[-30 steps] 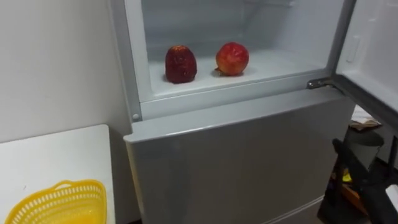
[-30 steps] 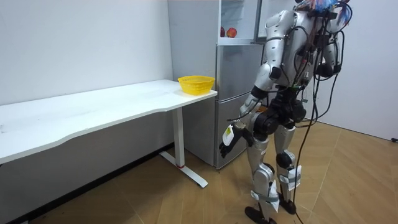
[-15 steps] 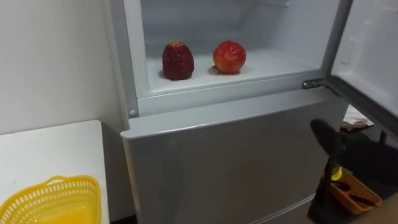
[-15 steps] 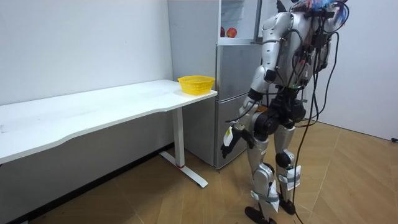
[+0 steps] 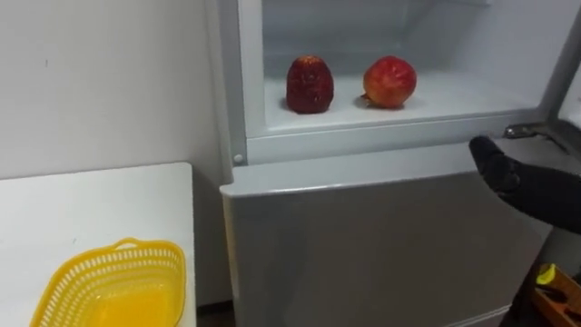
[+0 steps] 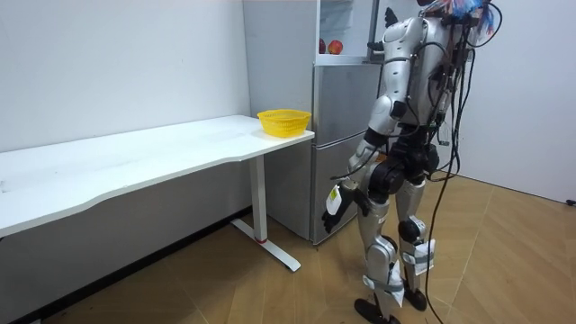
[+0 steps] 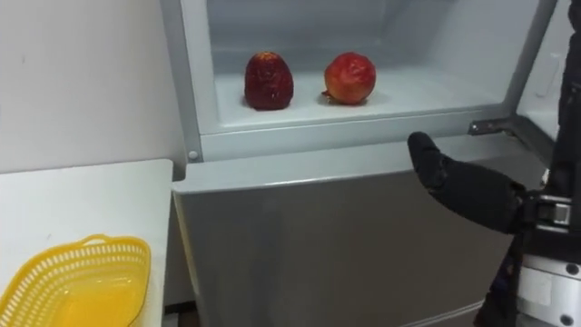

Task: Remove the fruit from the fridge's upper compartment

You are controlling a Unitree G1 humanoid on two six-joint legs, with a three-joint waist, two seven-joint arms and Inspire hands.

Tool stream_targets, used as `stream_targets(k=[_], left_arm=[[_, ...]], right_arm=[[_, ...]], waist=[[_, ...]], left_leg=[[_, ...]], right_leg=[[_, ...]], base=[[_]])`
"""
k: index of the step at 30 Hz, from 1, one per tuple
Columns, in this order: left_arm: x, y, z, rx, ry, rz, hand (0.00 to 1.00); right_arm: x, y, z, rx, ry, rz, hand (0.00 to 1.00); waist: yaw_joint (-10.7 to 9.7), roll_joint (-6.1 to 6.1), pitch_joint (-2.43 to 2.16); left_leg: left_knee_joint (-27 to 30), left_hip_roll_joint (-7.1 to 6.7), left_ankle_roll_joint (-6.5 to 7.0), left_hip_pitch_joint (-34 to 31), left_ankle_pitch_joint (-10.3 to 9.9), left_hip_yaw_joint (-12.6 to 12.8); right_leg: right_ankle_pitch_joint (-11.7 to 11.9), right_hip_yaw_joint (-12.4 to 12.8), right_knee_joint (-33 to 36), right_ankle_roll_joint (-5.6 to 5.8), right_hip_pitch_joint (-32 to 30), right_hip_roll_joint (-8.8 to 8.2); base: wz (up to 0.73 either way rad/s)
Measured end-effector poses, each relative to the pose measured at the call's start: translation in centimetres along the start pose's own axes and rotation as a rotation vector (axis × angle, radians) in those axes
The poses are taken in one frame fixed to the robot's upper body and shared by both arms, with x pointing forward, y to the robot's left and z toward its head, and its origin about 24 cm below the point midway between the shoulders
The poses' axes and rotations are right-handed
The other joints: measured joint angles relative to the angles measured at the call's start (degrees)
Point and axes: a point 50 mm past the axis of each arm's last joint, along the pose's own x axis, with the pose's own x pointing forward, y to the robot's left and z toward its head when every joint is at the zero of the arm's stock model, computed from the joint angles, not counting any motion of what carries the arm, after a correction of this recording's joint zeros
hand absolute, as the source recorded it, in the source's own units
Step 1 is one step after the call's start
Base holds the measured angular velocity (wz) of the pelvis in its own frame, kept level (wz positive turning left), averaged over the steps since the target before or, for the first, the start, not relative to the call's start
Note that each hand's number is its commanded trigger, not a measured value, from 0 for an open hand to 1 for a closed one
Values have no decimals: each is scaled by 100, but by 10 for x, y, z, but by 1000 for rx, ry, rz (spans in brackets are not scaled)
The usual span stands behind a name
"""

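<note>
Right hand (image 7: pixel 458 189) hovers before the fridge's (image 7: pixel 345 245) middle door; it is open and empty. Left hand (image 6: pixel 331 203) hangs low. On the upper shelf sit a dark red fruit (image 7: pixel 269 81) and a red apple (image 7: pixel 350 77). A yellow basket (image 7: pixel 136 263) stands on the bench (image 7: pixel 82 195).

This is a plain room set up as a mock kitchen, more a test space than a home. A silver three-door fridge (image 6: pixel 337 135) stands in the corner against plain white walls (image 6: pixel 117 63). Beside it, a long white counter (image 6: pixel 135 162) on metal legs carries one yellow basket (image 6: pixel 283 121). The floor (image 6: pixel 504 261) is wood-patterned, and a humanoid robot stands at the fridge.
</note>
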Motion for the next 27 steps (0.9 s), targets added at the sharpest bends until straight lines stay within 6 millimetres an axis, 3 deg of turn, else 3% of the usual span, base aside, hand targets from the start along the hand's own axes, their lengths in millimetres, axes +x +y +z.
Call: stream_targets(k=[2,7,20,27], left_arm=[[0,0,-1,0,5,-5,0],[0,0,-2,-1,12,-15,0],[1,-2,3,67,14,-37,0],[2,-1,5,81,14,-45,0]], right_arm=[[8,1,-11,17,47,-11,0],[18,6,-19,28,68,-25,0],[31,12,-8,74,18,-30,0],[38,18,-1,94,-17,-5,0]], waist=[[91,-39,-10],[172,-67,-18],[427,-63,-23],[459,-67,-27]], left_leg=[[2,-2,0,36,0,-36],[3,-4,-1,27,1,-82],[9,-17,-5,31,4,-168],[8,-18,-5,35,4,-193]], right_leg=[[0,-9,-2,0,39,1],[0,-69,-5,0,59,0],[0,-69,-96,-1,110,5],[0,-70,-90,-1,130,5]], base=[[7],[4],[3],[0]])
